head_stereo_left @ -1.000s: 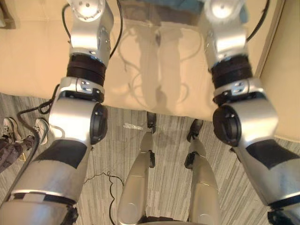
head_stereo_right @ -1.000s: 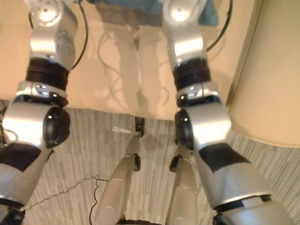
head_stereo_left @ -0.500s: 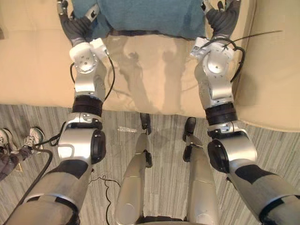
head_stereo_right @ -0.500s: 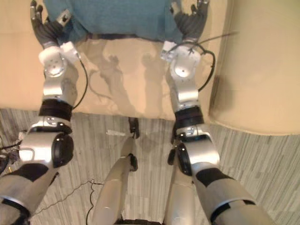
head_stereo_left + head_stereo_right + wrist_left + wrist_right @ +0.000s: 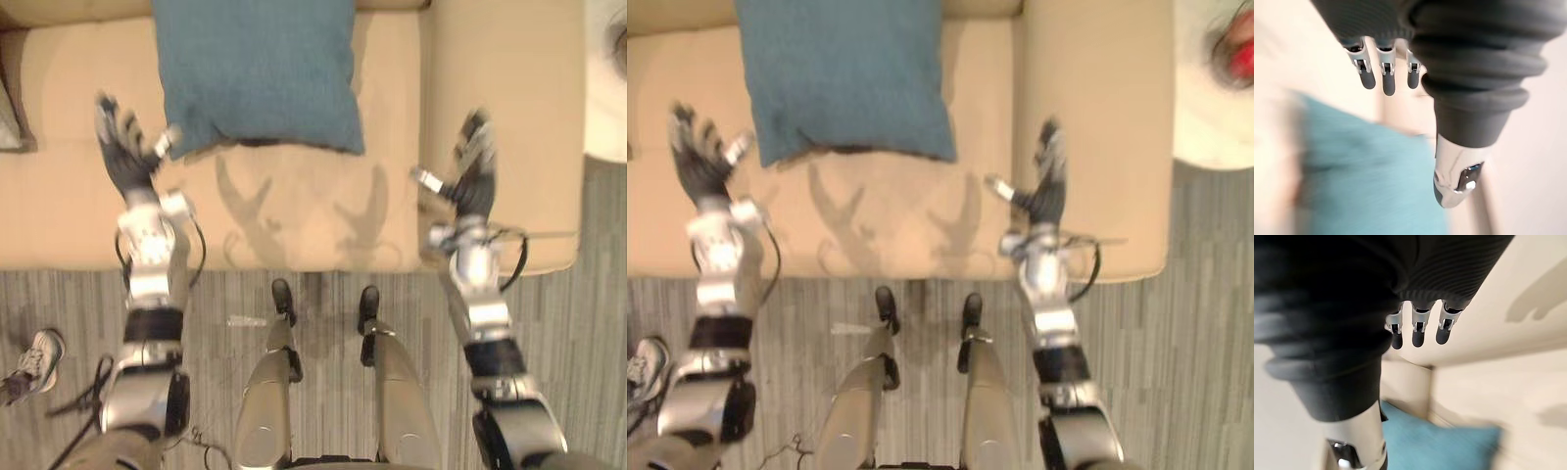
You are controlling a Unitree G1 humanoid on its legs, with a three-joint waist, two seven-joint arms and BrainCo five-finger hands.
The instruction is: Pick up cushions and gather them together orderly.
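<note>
Teal cushion [image 5: 257,73]: leans against the backrest on the seat of the tan sofa [image 5: 294,220], at 12 o'clock in the head views, held by neither hand.

Left hand [image 5: 122,157]: at 10 o'clock, off the cushion's 8 o'clock corner. Fingers [image 5: 1387,81] are straight and spread and the palm is empty. The thumb is close to the cushion corner; contact cannot be confirmed.

Right hand [image 5: 475,181]: at 2 o'clock, well apart from the cushion, over the sofa armrest [image 5: 500,108]. Fingers [image 5: 1419,335] are extended, the thumb is splayed, and nothing is grasped.

Surroundings: striped grey floor [image 5: 578,323] at 6 o'clock; a person's shoe [image 5: 37,352] at 8 o'clock; a white round table [image 5: 1205,98] at 2 o'clock, carrying a red object [image 5: 1242,57].
</note>
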